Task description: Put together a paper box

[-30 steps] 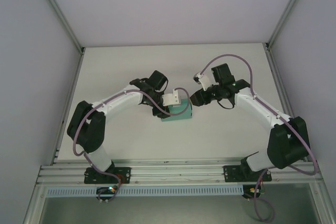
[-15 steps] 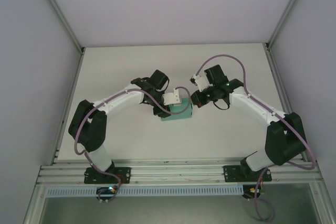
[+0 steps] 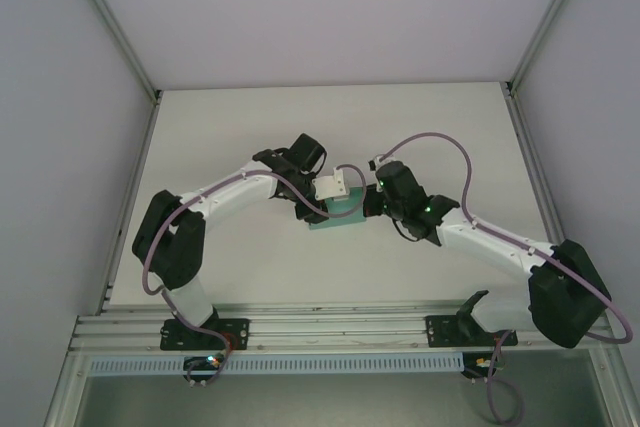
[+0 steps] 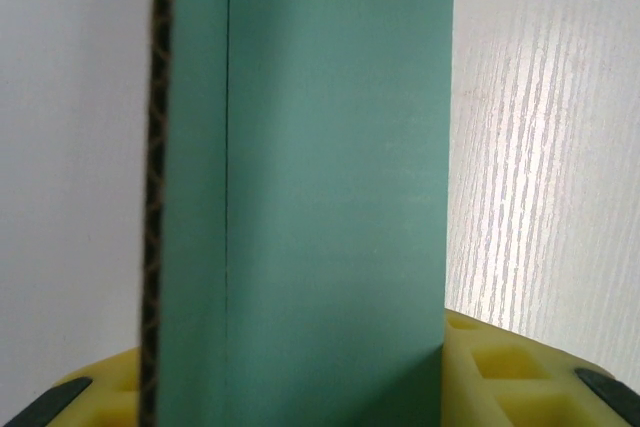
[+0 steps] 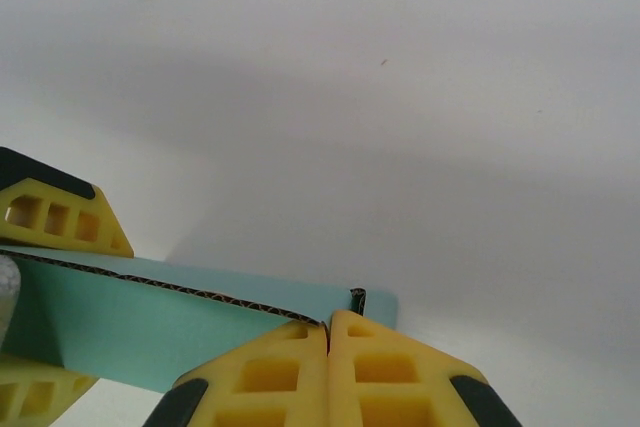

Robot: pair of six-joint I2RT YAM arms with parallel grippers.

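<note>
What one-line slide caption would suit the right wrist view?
Closed right end effector at the corrugated edge of the teal paper box, which the left end effector holds.

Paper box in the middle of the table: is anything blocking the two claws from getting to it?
Nothing visible is in the way. The left claw grips the paper box between its fingers. The right claw, shut, has its tips right at the box's edge, with no other object between them.

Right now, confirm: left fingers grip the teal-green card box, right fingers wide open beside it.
Wrong: the right fingers are shut together, as the right wrist view shows. The left fingers do grip the teal-green card box.
</note>
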